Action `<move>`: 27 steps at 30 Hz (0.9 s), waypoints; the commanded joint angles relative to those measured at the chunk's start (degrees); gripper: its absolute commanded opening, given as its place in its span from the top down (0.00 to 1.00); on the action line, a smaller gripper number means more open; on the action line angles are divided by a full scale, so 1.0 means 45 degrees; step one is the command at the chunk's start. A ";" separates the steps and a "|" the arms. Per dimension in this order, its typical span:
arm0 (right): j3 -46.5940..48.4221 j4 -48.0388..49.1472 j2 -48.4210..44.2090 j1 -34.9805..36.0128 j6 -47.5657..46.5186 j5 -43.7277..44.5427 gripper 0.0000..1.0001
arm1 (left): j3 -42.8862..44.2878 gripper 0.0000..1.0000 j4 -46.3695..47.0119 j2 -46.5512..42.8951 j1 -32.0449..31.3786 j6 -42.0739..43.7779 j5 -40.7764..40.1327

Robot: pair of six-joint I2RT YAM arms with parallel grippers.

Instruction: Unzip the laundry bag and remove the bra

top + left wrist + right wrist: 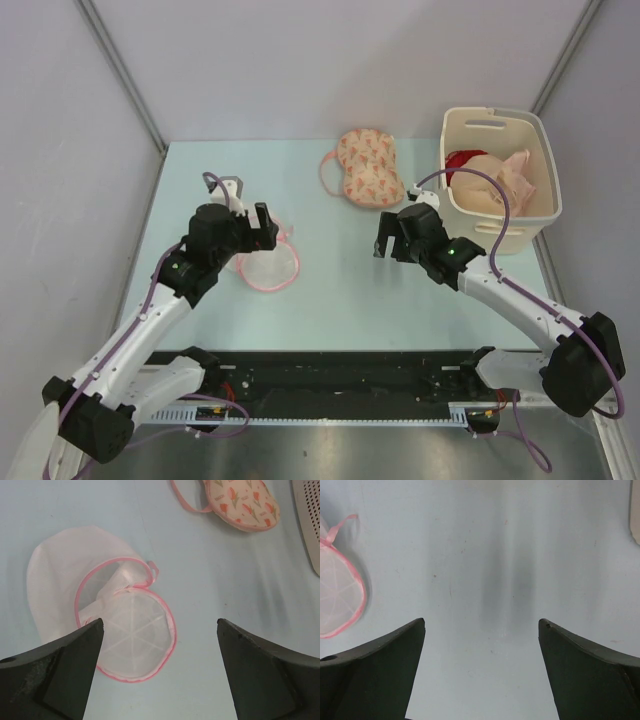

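Observation:
The bra, a cream-peach two-lobed piece with red motifs and pink edging, lies flat at the back middle of the table; the left wrist view shows it at the top right (245, 502). The bra is in plain view. My left gripper (262, 232) (160, 625) hovers open over the round white mesh laundry bag, well in front and to the left of the bra. Open and empty, my right gripper (390, 235) (481, 622) hangs over bare table, in front and slightly to the right of the bra.
The round white mesh laundry bag (268, 262) (100, 605) (337, 595) with pink trim lies left of centre. A cream plastic basket (500, 210) (310, 520) at the back right holds a red garment (462, 160) and pale peach garments (515, 172).

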 commanded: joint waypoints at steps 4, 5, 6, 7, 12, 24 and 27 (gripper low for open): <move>0.0460 0.0529 -0.0057 0.0054 -0.0345 -0.0319 0.00 | -0.0085 0.00 0.0577 -0.0213 -0.0047 0.0171 0.0801; 0.0479 0.0549 -0.0057 0.0112 -0.0405 -0.0359 0.00 | -0.0086 0.00 0.0597 -0.0213 -0.0067 0.0151 0.0841; 0.0460 0.0607 -0.0076 0.0132 -0.0463 -0.0398 0.00 | -0.0105 0.00 0.0597 -0.0193 -0.0067 0.0151 0.0861; 0.0460 0.0627 -0.0077 0.0152 -0.0541 -0.0418 0.00 | -0.0086 0.00 0.0597 -0.0174 -0.0048 0.0112 0.0823; 0.0480 0.1036 -0.0155 0.0502 -0.0835 -0.0127 0.00 | -0.0085 0.00 0.0461 0.0060 -0.0047 0.0112 0.0842; 0.1336 0.3946 0.2166 -0.0022 -0.1188 0.1398 0.00 | -0.0087 0.00 0.0442 0.0236 -0.0047 -0.0025 0.0998; 0.2331 0.4335 0.3783 -0.0667 -0.0855 0.1283 0.01 | -0.0065 0.00 0.0246 0.0315 -0.0047 -0.0083 0.0785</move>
